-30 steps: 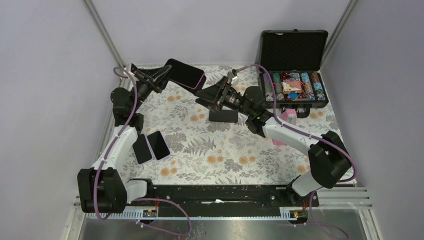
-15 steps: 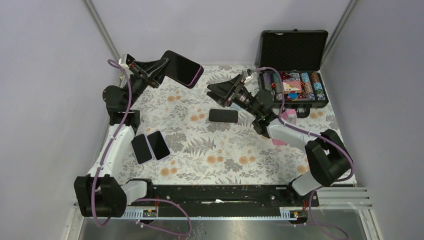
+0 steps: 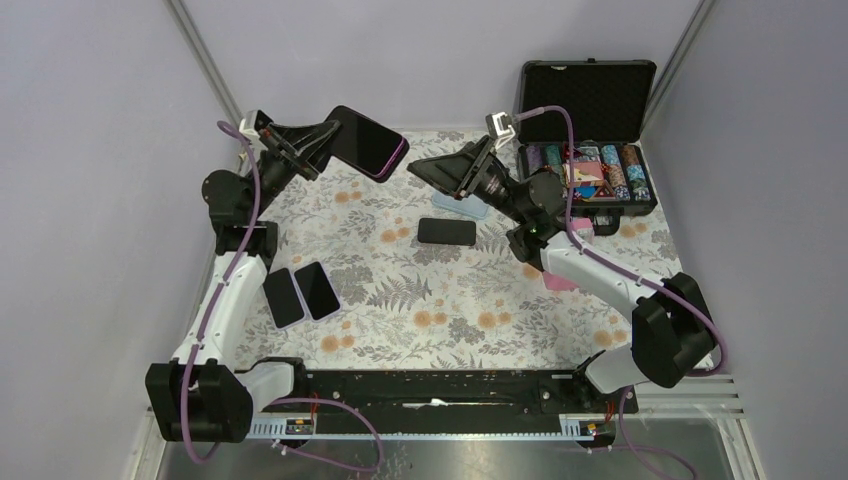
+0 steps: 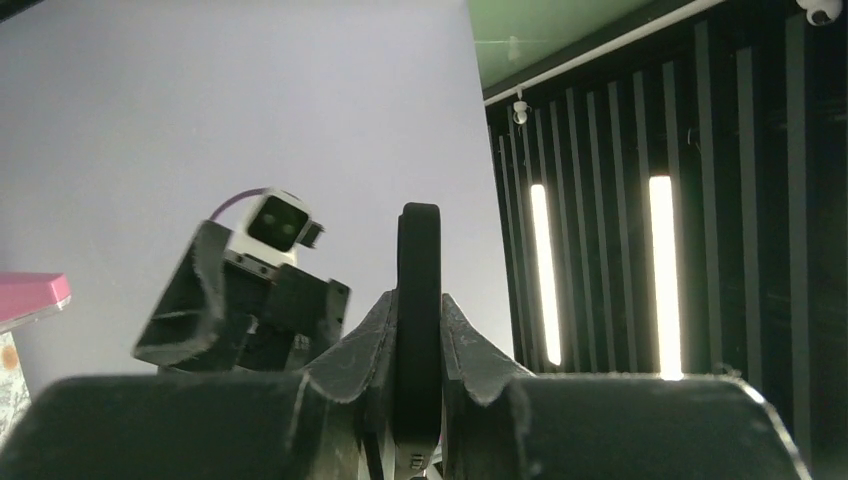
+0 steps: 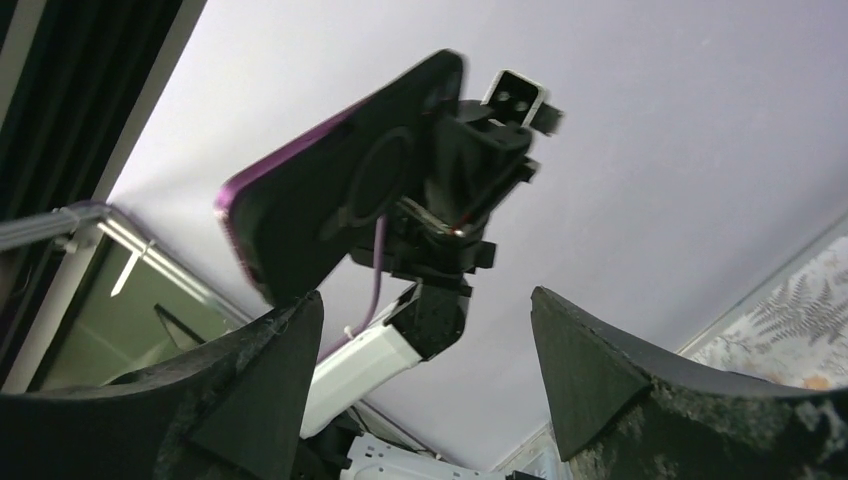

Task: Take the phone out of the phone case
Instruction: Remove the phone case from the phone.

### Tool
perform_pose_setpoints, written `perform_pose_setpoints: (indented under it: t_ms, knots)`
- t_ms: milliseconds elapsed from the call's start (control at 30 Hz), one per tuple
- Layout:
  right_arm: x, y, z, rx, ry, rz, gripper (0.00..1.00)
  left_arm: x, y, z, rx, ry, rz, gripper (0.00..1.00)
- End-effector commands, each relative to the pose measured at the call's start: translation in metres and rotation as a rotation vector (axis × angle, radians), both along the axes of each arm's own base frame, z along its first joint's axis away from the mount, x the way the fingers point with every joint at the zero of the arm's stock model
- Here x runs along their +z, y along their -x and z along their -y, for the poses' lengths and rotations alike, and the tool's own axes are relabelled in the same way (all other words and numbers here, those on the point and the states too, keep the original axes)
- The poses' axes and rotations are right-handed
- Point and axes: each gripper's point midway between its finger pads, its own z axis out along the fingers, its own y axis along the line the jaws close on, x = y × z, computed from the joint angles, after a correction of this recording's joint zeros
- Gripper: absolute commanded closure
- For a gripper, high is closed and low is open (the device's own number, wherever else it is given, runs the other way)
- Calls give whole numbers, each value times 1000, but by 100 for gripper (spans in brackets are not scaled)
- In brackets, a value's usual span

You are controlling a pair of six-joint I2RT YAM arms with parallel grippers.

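Note:
My left gripper [image 3: 335, 141] is shut on a phone in a purple-edged case [image 3: 366, 143] and holds it in the air over the table's back left. In the left wrist view the phone [image 4: 418, 280] stands edge-on between the fingers [image 4: 470, 340]. My right gripper [image 3: 422, 171] is open and empty, raised, with its tips a short way right of the cased phone and pointing at it. The right wrist view shows the case's dark back [image 5: 330, 190] up left of the open gripper [image 5: 425, 340], and the left gripper [image 5: 470, 165] behind it.
A bare black phone [image 3: 447, 231] lies mid-table on the floral cloth. Two more black phones [image 3: 300, 293] lie side by side at the left. A light blue item [image 3: 464, 206] lies under the right gripper. An open case of poker chips [image 3: 586, 170] and pink items [image 3: 577, 236] are at the right.
My right gripper has risen higher over the table near the black phone and tilted up toward the cased phone. My left gripper has lifted the cased phone slightly.

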Motion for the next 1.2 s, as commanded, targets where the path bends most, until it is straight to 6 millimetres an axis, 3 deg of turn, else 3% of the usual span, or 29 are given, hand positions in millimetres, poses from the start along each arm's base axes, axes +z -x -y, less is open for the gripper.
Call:
perform_pose_setpoints:
  t_ms: [0,267,367,933,1033,1167]
  knots:
    - [54,42,-1,50,-76,219,16,10,11,-2,7,4,28,100]
    - [66,43,-11,79,-111,197,13,-3,8,0,18,-30,0,100]
    - [57,35,-16,62,-66,151,13,-5,8,0,16,-31,-6,100]
    - [4,5,-32,-6,131,-40,44,12,16,-2,-7,26,39,100]
    - [-10,-5,-36,-22,184,-144,51,10,13,2,33,-63,79,100]
    - [-22,-12,-43,-9,206,-228,58,-14,1,10,124,-274,68,100]
